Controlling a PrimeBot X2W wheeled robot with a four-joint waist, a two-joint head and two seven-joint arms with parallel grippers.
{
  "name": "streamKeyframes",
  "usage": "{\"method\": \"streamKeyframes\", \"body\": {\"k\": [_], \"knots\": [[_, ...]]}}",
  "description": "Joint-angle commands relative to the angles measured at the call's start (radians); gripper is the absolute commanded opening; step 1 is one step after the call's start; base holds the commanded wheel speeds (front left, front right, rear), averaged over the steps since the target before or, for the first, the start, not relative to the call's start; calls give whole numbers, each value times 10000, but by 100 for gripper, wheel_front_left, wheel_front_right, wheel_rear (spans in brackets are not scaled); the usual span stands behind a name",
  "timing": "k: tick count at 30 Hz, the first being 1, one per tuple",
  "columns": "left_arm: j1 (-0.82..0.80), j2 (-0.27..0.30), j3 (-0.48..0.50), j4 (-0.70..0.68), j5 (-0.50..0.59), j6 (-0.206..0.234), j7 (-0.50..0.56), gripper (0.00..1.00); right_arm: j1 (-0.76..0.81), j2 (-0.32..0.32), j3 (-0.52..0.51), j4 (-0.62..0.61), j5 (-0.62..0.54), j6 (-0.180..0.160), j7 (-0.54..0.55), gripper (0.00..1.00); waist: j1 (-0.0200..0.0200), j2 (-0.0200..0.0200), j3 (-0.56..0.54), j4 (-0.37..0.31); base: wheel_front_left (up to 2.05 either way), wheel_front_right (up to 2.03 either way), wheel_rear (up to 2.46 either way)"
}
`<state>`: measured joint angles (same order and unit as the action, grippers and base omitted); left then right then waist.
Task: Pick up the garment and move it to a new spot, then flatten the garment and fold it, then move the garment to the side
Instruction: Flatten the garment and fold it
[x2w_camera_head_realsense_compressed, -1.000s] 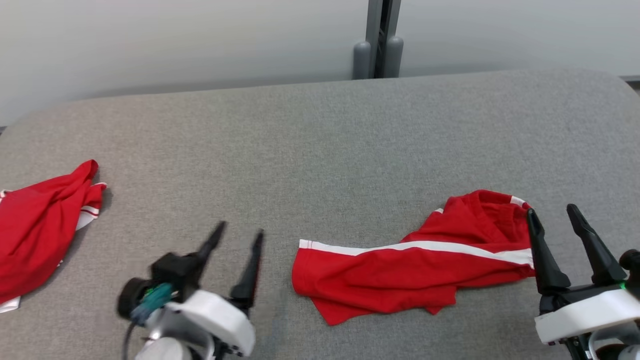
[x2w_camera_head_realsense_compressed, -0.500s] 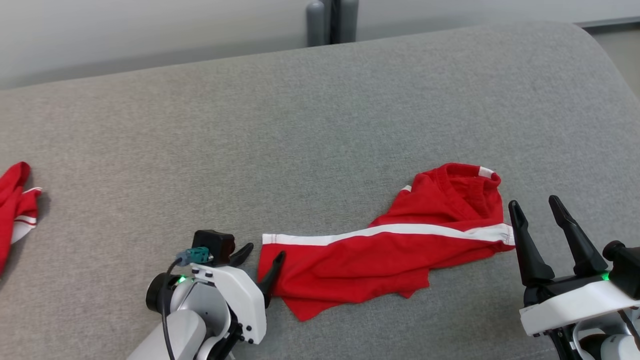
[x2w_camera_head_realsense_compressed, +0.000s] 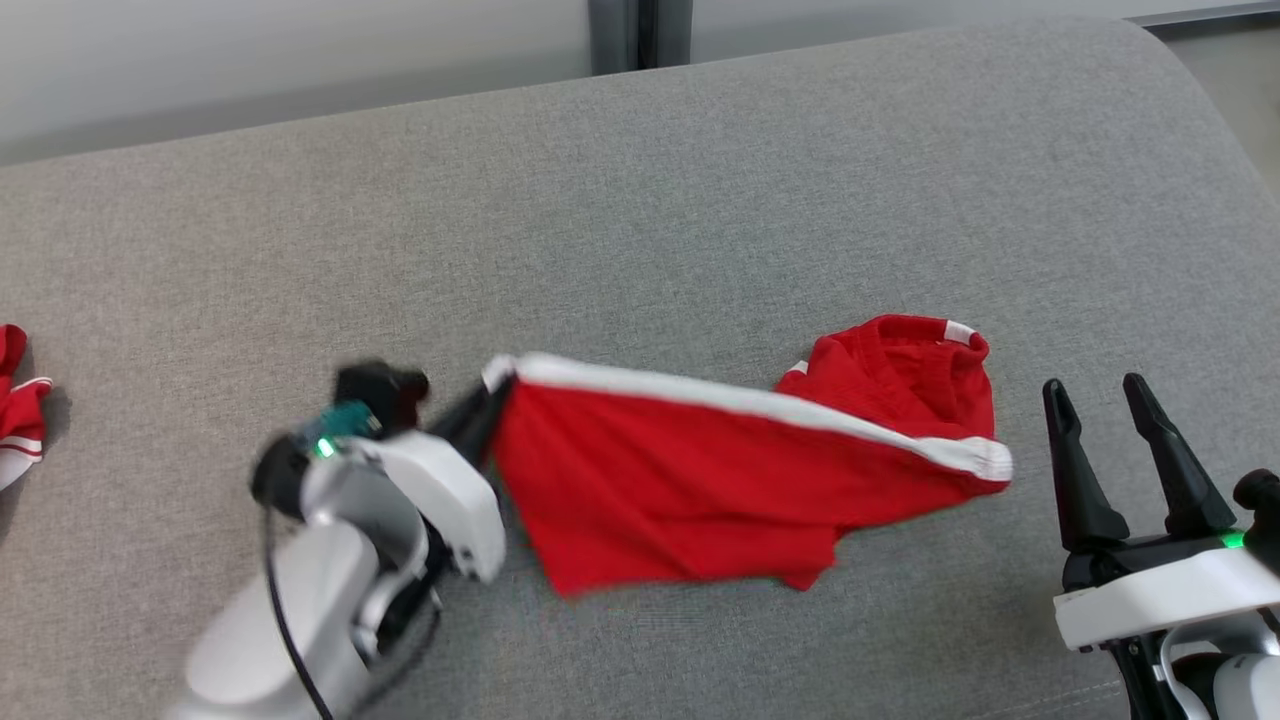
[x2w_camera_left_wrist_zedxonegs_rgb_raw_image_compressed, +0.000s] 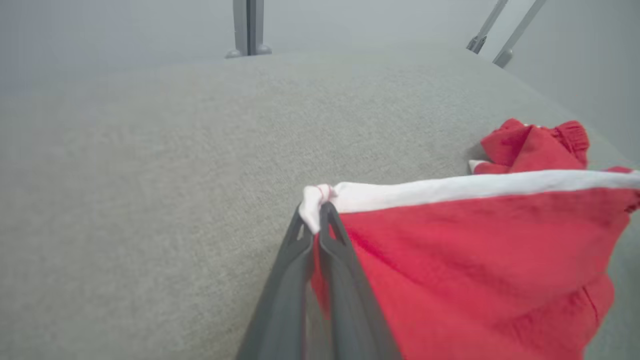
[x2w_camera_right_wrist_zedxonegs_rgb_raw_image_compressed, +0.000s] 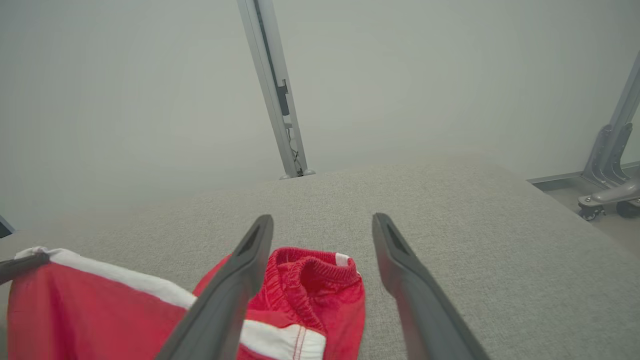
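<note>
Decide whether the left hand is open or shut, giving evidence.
Shut. The left hand pinches the garment's white-trimmed corner, fingers pressed together.

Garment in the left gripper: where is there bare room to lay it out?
Widest bare stretch of the grey surface: behind the garment, up to the far edge. Another: between the left gripper and the second red garment at the left edge. Crowded on the right, where the waistband bunches beside the open right gripper.

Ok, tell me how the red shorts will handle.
Probably floppy: the red shorts sag from the left gripper, pinching one white-striped corner. Likely light: that small pinch holds the end up. The waistband end rests on the grey padded surface and may drag.
</note>
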<state>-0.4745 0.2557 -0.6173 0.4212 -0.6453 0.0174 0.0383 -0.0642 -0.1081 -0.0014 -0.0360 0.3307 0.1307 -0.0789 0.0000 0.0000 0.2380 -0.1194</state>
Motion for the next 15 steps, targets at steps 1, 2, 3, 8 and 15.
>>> {"method": "streamKeyframes", "body": {"k": [1,2,3,8,15], "knots": [[-286,138,131,-56,72,49,-112,0,-117,-30,-54,11,42,1,-63,100,0,0,-18,-2,0,0,0],[-515,215,211,-104,195,97,-291,0,-138,-25,-52,29,66,1,-78,100,0,0,-41,-7,0,0,0],[-768,292,324,-156,265,119,-451,0,-155,-23,-40,52,101,-1,-62,100,0,0,-63,-18,0,0,0],[-1691,640,614,-351,616,155,-917,0,-219,-71,-73,120,202,1,-74,100,0,0,-187,-9,0,0,0],[-366,1049,557,-878,384,441,-767,0,57,-20,-229,57,312,1,-25,100,0,0,-155,184,0,0,0]]}}
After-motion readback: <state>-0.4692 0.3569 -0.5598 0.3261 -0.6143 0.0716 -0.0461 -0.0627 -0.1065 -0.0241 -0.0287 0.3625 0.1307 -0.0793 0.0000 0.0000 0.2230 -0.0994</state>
